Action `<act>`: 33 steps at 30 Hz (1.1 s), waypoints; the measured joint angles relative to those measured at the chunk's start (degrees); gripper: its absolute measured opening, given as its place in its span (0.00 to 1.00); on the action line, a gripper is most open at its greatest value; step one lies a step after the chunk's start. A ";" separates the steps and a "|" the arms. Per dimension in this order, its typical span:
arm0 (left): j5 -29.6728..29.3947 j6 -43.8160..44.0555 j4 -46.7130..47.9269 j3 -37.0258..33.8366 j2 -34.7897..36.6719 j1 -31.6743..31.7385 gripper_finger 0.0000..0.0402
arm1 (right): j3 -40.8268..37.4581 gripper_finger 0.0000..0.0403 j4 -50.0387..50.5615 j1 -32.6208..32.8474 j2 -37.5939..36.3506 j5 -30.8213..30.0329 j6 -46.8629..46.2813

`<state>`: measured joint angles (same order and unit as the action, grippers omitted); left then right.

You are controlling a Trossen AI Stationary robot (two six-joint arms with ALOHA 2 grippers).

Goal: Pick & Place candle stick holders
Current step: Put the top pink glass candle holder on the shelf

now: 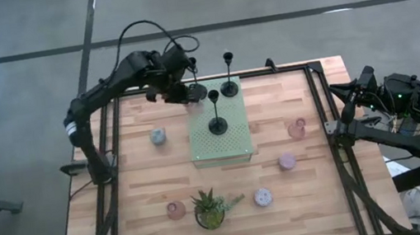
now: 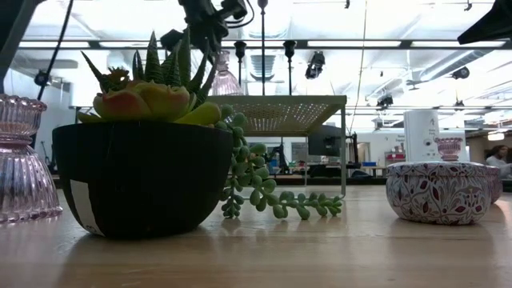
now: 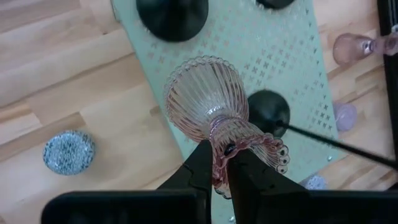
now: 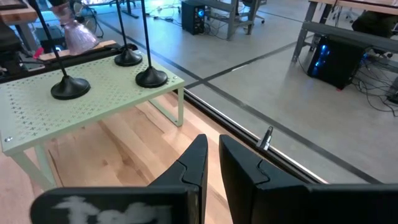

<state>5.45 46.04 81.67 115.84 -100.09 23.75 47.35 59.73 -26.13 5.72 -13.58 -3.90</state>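
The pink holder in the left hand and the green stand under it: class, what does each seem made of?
Pink holder: likely glass, see-through with glossy ribs, pinched by the left hand. Green stand: probably painted metal, a thin matt sheet punched with small holes.

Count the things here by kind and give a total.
Black stems: 3
Pink glass holders: 3, one held in the left pincer
Round tins: 3
Plant: 1
Green rack: 1
Total: 11
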 joint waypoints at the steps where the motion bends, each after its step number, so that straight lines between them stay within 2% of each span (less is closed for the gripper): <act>1: 0.00 0.02 0.20 0.84 -0.57 0.23 0.07 | 0.00 0.08 0.00 -0.02 0.00 -0.01 -0.01; 6: -0.04 0.48 0.90 2.75 -2.60 0.96 0.07 | 0.00 0.08 0.00 -0.01 0.00 0.00 0.01; 15: 0.96 1.09 1.44 2.19 -2.73 0.94 0.07 | 0.00 0.08 0.01 0.00 0.00 -0.34 0.00; 20: 0.83 1.58 1.35 2.05 -2.73 0.96 0.07 | 0.00 0.08 0.01 -0.01 0.00 -3.08 0.02; 33: -0.46 -0.08 1.37 2.00 -3.64 0.94 0.07 | 0.00 0.08 0.01 -0.01 0.00 -3.08 0.02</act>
<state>4.99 45.96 83.05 117.84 -103.74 24.69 47.35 59.75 -26.14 5.72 -16.67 -3.88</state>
